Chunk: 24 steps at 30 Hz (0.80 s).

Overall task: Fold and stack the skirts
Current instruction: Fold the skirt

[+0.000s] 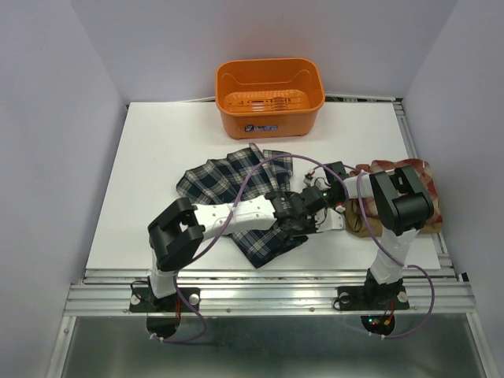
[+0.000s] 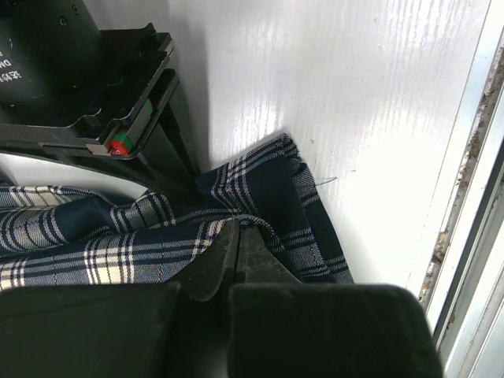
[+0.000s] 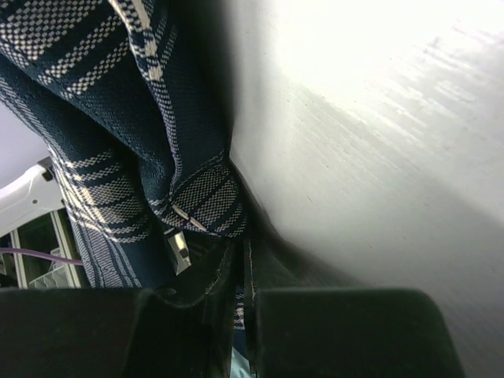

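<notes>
Two claws point(image 2: 239, 234) point(image 3: 241, 250) tight on one skirt point(image 1: 224, 177)

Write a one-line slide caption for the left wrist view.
Left gripper pinched shut on a folded edge of the navy-and-white plaid cloth skirt, lying on the white table near its metal edge rail.

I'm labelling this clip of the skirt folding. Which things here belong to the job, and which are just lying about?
Job: navy plaid skirt, red plaid skirt, tan skirt.
Lying about: orange basket.
</notes>
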{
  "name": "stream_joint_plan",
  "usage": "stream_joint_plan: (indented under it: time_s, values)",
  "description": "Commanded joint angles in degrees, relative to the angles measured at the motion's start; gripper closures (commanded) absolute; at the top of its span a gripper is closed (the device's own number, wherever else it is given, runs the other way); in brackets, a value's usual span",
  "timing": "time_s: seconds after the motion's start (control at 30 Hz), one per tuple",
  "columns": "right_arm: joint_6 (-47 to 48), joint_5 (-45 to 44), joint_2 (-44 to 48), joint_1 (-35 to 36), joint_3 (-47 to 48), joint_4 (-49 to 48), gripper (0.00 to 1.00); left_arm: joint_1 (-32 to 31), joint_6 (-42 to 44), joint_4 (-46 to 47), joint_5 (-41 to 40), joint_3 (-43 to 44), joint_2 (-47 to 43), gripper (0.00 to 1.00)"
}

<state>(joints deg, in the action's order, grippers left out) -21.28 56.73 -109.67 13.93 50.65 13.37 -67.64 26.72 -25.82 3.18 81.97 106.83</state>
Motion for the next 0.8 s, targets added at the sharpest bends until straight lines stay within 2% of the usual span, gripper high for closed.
stream_joint_plan:
  time_s: [0.0, 0.53, 0.77]
  values:
    - [-0.25, -0.83, -0.11, 0.22, -1.08, -2.38, 0.99, -1.09, -1.14, 3.50, 3.50, 1.08, -2.68, 1.00]
    - [-0.43, -0.83, -0.64, 0.22, -1.61, -2.73, 0.99, -1.36, -3.43, 14.39, 5.17, -4.28, 2.68, 1.00]
    - [-0.43, -1.09, -0.99, 0.22, -1.52, -2.64, 0.99, -1.53, -3.69, 16.15, 6.23, -5.42, 4.62, 1.00]
